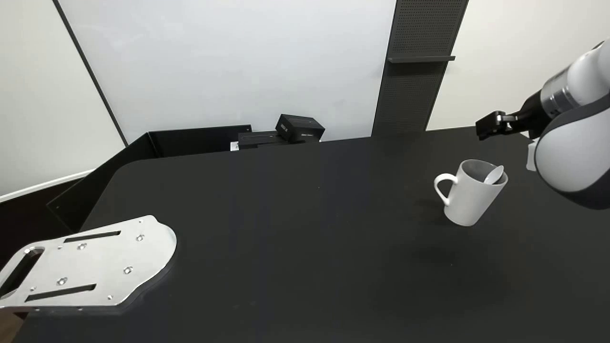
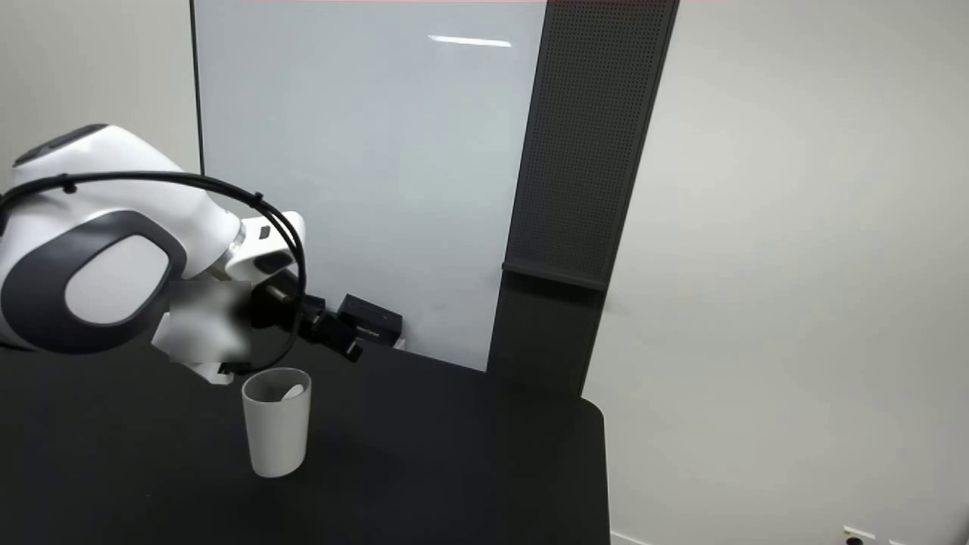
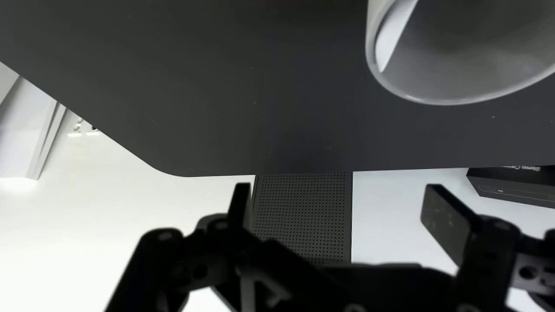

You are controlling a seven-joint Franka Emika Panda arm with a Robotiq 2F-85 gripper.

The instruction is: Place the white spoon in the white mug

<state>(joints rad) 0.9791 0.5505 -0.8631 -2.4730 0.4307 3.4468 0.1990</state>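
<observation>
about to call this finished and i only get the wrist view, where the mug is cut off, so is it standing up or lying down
Observer: Standing. Both exterior views show the mug upright on its base on the table.
Operator: good, and what's that inside it
Observer: The spoon. Its broad, rounded end shows at the mouth in both exterior views.
Operator: anything sticking out the side i could knock
Observer: Yes, the handle. In an exterior view it points left, away from the arm.
</observation>
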